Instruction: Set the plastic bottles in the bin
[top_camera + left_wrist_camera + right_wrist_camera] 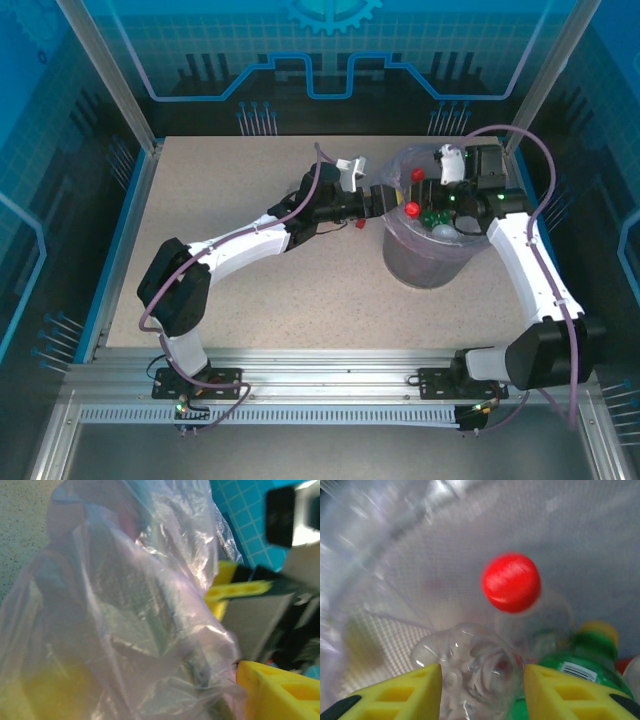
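The bin point(425, 265) stands at the right middle of the table, lined with a crinkly lavender bag point(125, 605). Inside it lie bottles with red caps point(411, 210) and a green bottle point(575, 665). My right gripper point(440, 215) hangs over the bin's mouth. Its yellow fingers point(395, 695) are parted above a clear bottle point(480, 665), whose base faces the camera. A red-capped bottle point(511, 582) lies just beyond. My left gripper point(385, 200) is at the bin's left rim. In the wrist view it point(145, 695) stands open with bag film draped between and over its fingers.
The right arm's black and grey wrist parts point(290, 515) are close across the rim from my left gripper. The speckled table point(250, 170) stretches to the left and in front of the bin. Blue walls and metal posts point(120, 80) fence it in.
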`<act>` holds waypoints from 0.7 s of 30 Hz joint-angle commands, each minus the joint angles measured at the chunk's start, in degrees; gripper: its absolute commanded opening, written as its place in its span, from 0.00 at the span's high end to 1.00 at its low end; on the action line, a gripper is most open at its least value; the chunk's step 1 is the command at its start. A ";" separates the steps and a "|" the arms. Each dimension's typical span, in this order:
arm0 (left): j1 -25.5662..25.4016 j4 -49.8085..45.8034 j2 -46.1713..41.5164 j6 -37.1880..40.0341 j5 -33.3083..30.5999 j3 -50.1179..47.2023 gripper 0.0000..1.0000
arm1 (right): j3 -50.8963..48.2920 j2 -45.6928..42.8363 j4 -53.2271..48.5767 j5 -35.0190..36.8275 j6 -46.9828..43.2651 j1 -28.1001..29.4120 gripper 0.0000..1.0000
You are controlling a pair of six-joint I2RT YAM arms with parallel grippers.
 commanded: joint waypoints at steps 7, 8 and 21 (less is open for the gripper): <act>-0.27 -4.24 1.04 2.14 -0.37 -0.43 0.23 | 0.59 -1.42 -4.58 0.35 1.33 -0.19 0.52; -0.22 -4.35 1.00 2.20 -0.36 -0.44 0.23 | 2.97 -1.40 -5.60 0.46 1.08 -0.34 0.50; 0.82 -7.20 -2.31 4.24 -0.80 -0.47 0.18 | 16.45 -1.69 -14.10 1.83 -1.30 -1.93 0.33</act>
